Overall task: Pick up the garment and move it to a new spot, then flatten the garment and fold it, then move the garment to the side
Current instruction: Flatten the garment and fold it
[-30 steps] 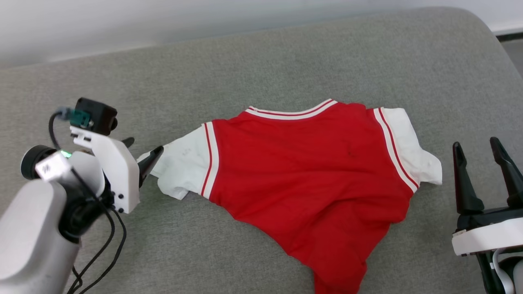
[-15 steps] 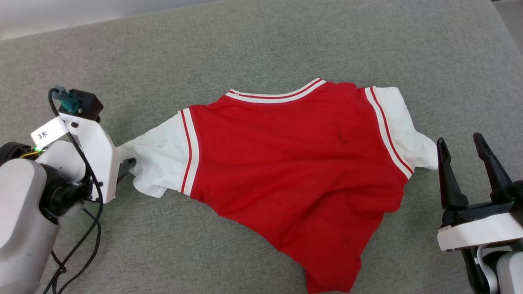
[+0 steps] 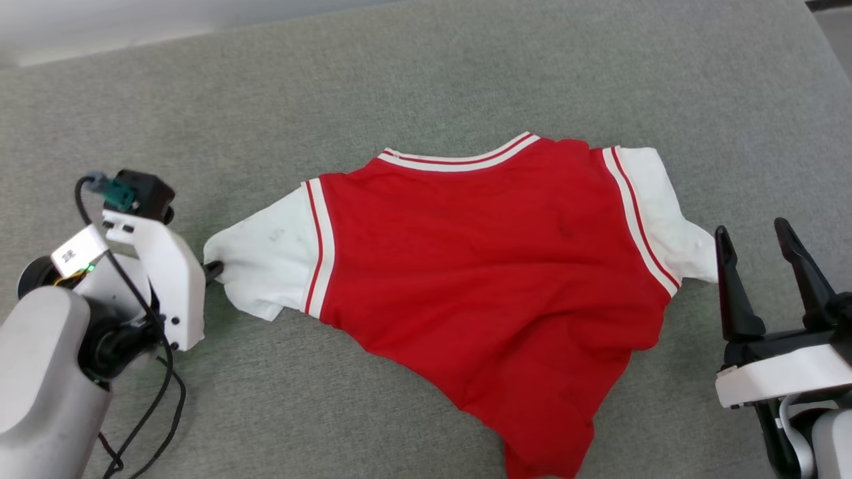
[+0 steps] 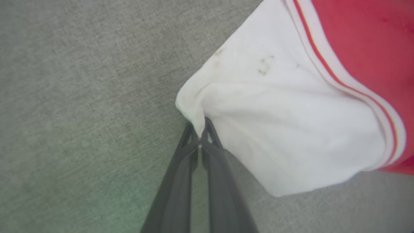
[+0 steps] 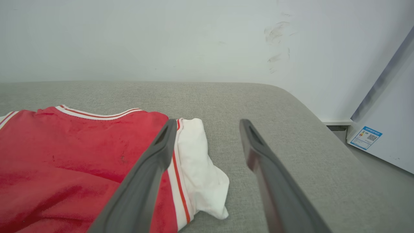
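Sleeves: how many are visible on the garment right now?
2. One sleeve is pinched in the left gripper; the other sleeve lies free beside the right gripper.

Left forearm (image 3: 40, 379), pale, enters from the lower left and angles inward. The left gripper (image 3: 214, 269) lies low and points toward the robot's right, its two dark fingers (image 4: 181, 174) pressed together and pinching the edge of a white sleeve of the garment (image 3: 492, 266). The right gripper (image 3: 752, 229) sits at the lower right above its white wrist housing (image 3: 779, 379). Its fingers (image 5: 145, 181) point forward, spread wide and holding nothing.
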